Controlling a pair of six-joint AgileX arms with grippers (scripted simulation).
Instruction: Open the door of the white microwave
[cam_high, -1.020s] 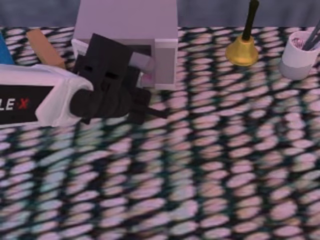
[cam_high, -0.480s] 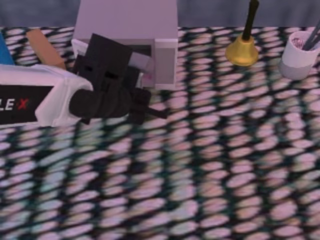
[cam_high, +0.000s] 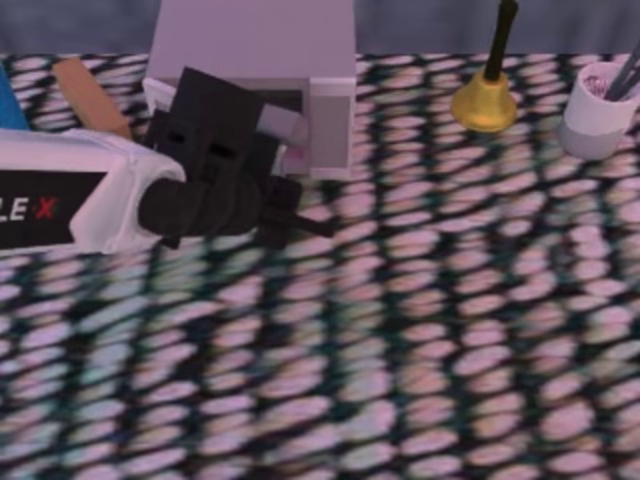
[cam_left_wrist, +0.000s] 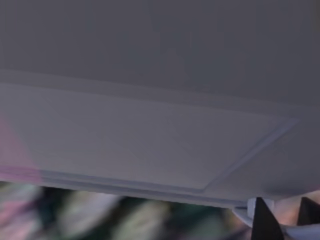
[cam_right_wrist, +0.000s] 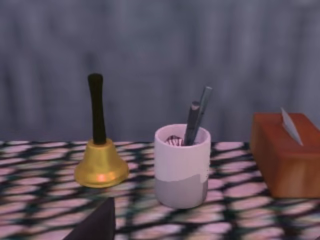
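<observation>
Our left arm's black wrist covers most of the door (cam_high: 290, 105) from above, and the left claw (cam_high: 290, 212) beneath it is too dark to read. The white microwave (cam_high: 255, 40) is cut off by the top edge. Only one dark tip of our right claw (cam_right_wrist: 97, 225) shows (at the frame's bottom).

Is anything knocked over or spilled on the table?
Nothing stands out. The gold bell with a black handle and the white cup holding grey pens stand upright, and the white microwave sits square, the left gripper at its front.
</observation>
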